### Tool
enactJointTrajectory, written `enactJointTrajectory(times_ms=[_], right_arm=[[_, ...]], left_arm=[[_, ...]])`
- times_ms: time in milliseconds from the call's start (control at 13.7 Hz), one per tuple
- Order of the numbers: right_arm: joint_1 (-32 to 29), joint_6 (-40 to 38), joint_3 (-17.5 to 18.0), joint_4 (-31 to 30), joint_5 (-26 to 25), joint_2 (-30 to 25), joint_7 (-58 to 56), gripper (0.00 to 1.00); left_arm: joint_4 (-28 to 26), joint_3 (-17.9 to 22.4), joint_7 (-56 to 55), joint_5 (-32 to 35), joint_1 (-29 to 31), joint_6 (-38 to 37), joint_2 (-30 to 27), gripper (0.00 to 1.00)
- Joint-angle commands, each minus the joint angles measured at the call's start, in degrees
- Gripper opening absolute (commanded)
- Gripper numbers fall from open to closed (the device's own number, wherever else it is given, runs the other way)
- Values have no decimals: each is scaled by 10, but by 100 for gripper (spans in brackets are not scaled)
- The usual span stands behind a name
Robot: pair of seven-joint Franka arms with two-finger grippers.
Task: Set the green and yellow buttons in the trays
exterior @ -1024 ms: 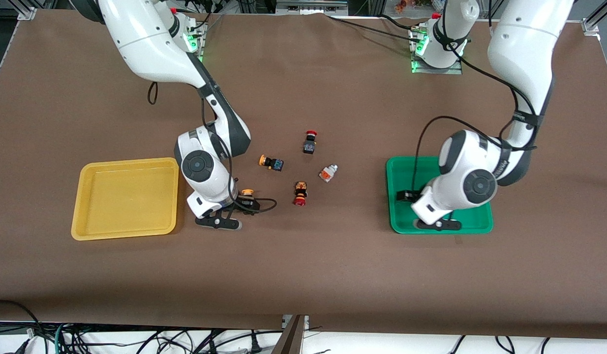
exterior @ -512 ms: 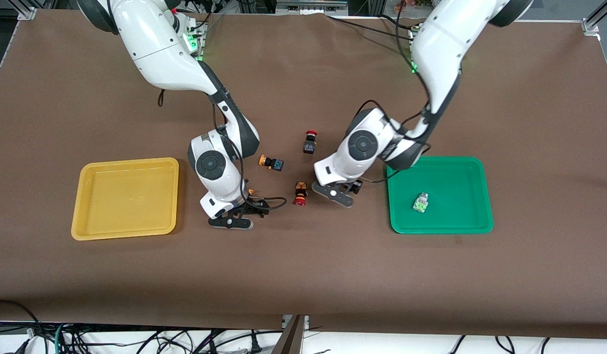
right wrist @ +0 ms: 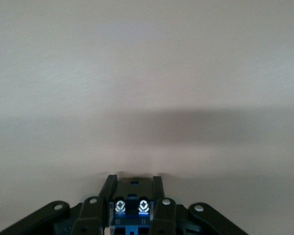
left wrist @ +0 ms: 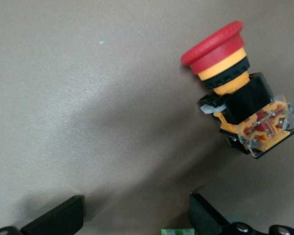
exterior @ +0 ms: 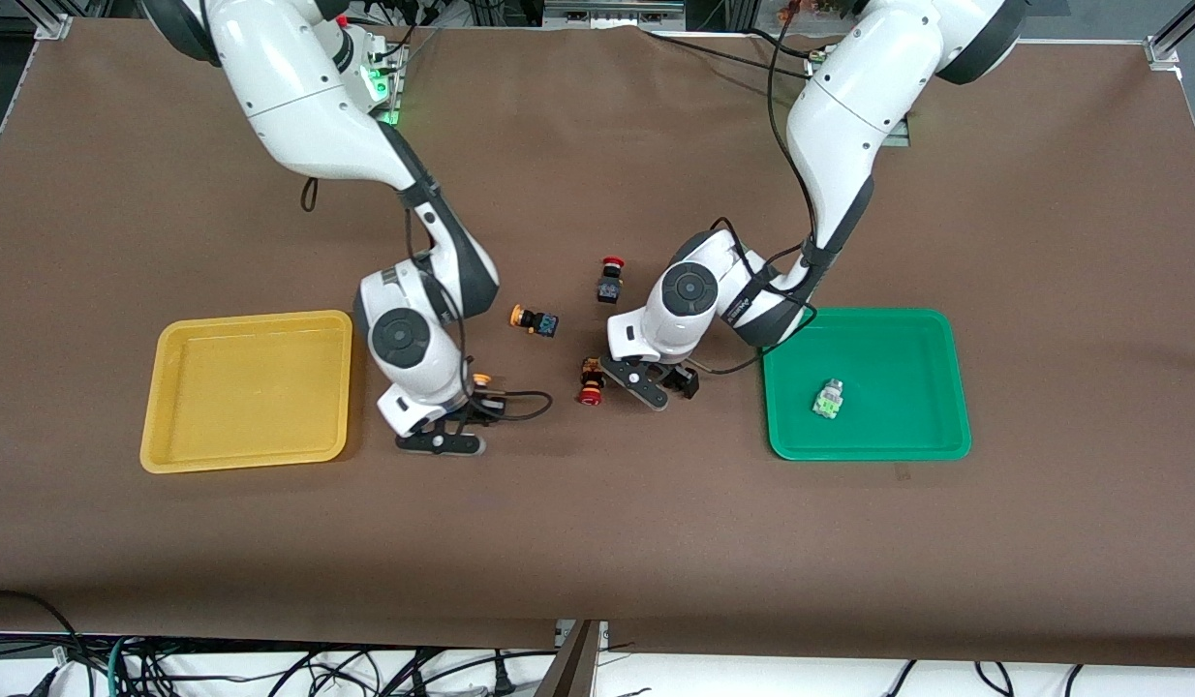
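Buttons first: your right gripper (exterior: 467,411) pinches a yellow-capped button (exterior: 481,381) between its fingers (right wrist: 160,215), held up over bare table (exterior: 597,542) just beside the yellow tray (exterior: 245,455). In the right wrist view only its black-and-blue terminal end with two silver screws shows between the pads; the cap is cut off there. A second yellow-capped button (exterior: 534,319) lies on its side near the table's middle. The clear-bodied button with a green insert (exterior: 829,399) rests inside the green tray (exterior: 864,450).

Your left gripper (exterior: 667,382) hangs low over the table between the green tray and a red-capped button (exterior: 591,380), fingers (left wrist: 56,221) spread apart with nothing gripped. That red button, seen in the left wrist view, has a smooth mushroom cap, an orange collar, a black body and a clear back. Another red-capped button (exterior: 610,281) lies farther from the front camera.

Both trays are shallow glossy plastic with rounded corners; the table is matte brown. You cannot make out the fourth button: the left wrist hides the spot under it, and only a green sliver (left wrist: 176,231) shows at the left wrist view's edge
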Motion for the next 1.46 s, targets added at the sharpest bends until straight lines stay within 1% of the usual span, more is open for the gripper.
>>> enactJointTrajectory(times_ms=[0,73,146,220,293,366,439,512,585,659,732,805,878,951,1024,1098,1171,1317,1390], right_arm=[[-81,-73,11,-3,5,-37,-139,0],[-104,-97,10,-3,5,-42,-183,0],[-123,-118,9,-4,3,-50,-217,0],[-137,-139,4,-4,-2,-54,-239,0],[-147,-165,-10,-4,-4,-55,-266,0],[-151,-183,-35,-7,-4,-54,-302,0],[-158,-185,-52,-11,-1,-51,-332,0],[-178,-186,-54,-15,1,-48,-339,42],[-193,-186,-51,-20,5,-46,-339,99],[-194,-186,-50,-23,6,-45,-337,100],[-191,-187,-48,-23,6,-46,-332,100],[-184,-196,-34,-21,6,-52,-329,100],[-180,-214,-10,-14,6,-60,-327,100],[-174,-225,21,-5,6,-69,-318,100],[-157,-224,48,-1,5,-76,-287,100],[-133,-224,55,1,3,-77,-248,100],[-101,-222,57,1,1,-77,-225,100],[-34,-219,55,0,-9,-77,-230,100],[-12,-222,56,0,-10,-77,-231,100]], left_arm=[[5,-18,6,-11,21,-43,-30,100],[5,-46,2,-36,32,-64,-32,100],[-1,-55,-3,-38,38,-74,-42,100],[-2,-55,-5,-38,38,-88,-50,100],[-3,-55,-5,-38,38,-106,-51,100],[-8,-55,-5,-39,34,-108,-50,100],[-15,-54,-5,-38,34,-106,-47,100],[-25,-54,-6,-38,36,-105,-46,100],[-35,-54,-6,-37,40,-99,-48,100],[-40,-54,-6,-37,41,-92,-48,100],[-42,-53,-4,-35,40,-84,-47,80],[-42,-51,-4,-34,39,-82,-45,59],[-42,-50,1,-32,38,-82,-45,32],[-41,-50,2,-20,38,-83,-46,13],[-40,-51,0,-18,42,-87,-50,0],[-41,-49,2,-18,48,-90,-64,0],[-36,-47,13,-18,83,-112,-92,0],[-9,-76,72,-27,184,-204,-129,0],[-2,-81,106,-27,229,-241,-138,0]])
